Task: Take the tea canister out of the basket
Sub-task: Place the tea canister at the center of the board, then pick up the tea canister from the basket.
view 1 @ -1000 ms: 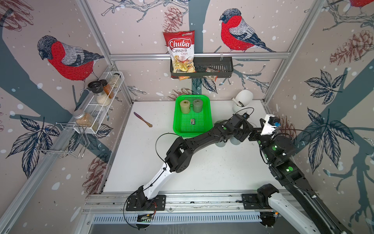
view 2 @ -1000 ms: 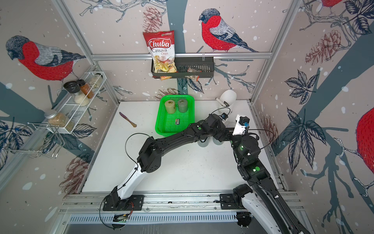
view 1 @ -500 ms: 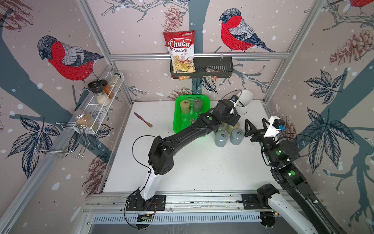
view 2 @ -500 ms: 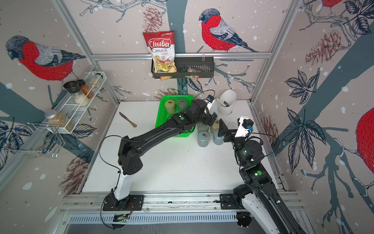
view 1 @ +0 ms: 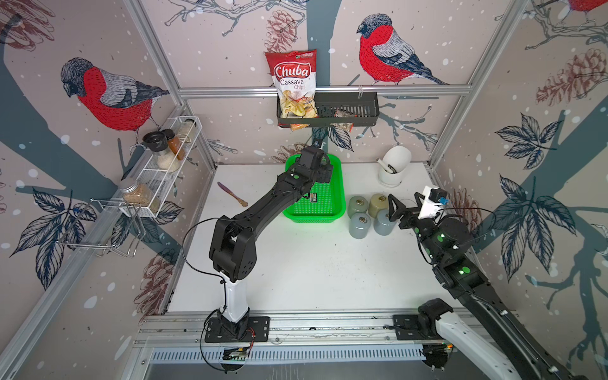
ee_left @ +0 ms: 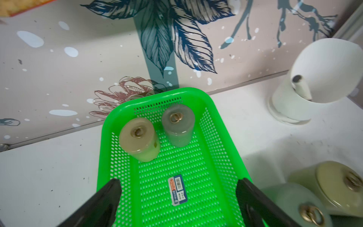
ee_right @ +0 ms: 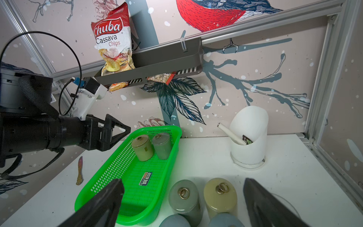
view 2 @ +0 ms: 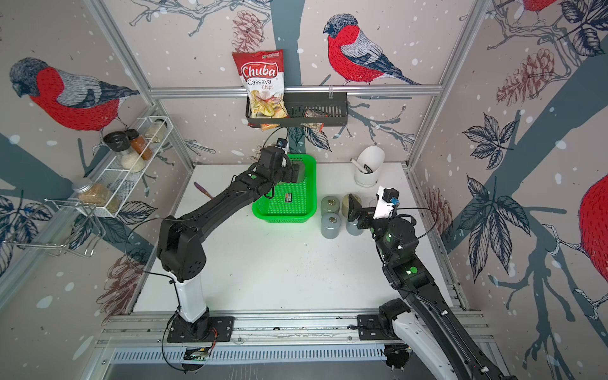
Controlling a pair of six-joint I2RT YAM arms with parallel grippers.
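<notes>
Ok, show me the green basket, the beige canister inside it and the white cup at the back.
green basket [ee_left: 157, 98], left wrist view, on its far rim.
beige canister [ee_left: 137, 141], left wrist view, on its lid, beside the ring.
white cup [ee_right: 247, 153], right wrist view, on its front wall.

Far end of basket [ee_left: 103, 157]: two tea canisters [ee_left: 137, 137] side by side; on table [view 1: 312, 263] just right of it, four more canisters [view 1: 360, 225] clustered, utensil holder [view 1: 394, 164] behind them.

Glossy perforated plastic basket [ee_left: 214, 141]; matt beige canister [ee_left: 137, 137]
</notes>
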